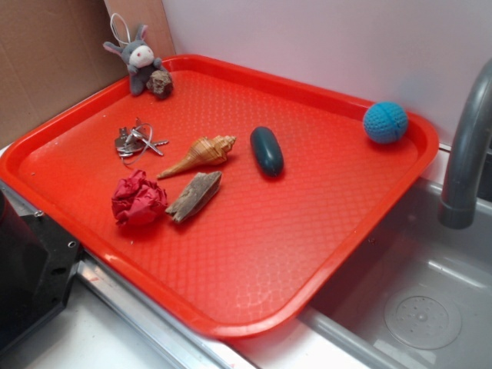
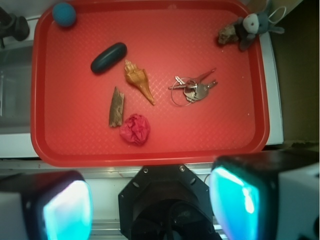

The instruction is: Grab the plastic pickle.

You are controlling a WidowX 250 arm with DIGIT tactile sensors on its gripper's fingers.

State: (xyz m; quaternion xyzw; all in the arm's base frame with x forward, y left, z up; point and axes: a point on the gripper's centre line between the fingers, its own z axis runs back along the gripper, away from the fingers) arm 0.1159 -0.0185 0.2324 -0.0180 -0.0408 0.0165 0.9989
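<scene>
The plastic pickle [image 1: 267,150] is a dark teal-green capsule lying flat near the middle of the red tray [image 1: 254,246]. In the wrist view the pickle [image 2: 108,57] lies in the upper left part of the tray [image 2: 225,125], far above the gripper. My gripper [image 2: 150,205] hangs high over the tray's near edge, above the black robot base. It is open, its cyan pads [image 2: 67,212] set wide apart with nothing between them. The gripper itself does not show in the exterior view.
A seashell [image 2: 139,81] and a wood piece [image 2: 117,106] lie close beside the pickle, a crumpled red paper ball [image 2: 135,129] beyond the wood piece. Keys [image 2: 192,87], a plush donkey [image 2: 252,27] with a rock [image 2: 228,34] and a blue crocheted ball [image 2: 64,14] lie farther off. A faucet [image 1: 469,154] and sink [image 1: 415,307] border the tray.
</scene>
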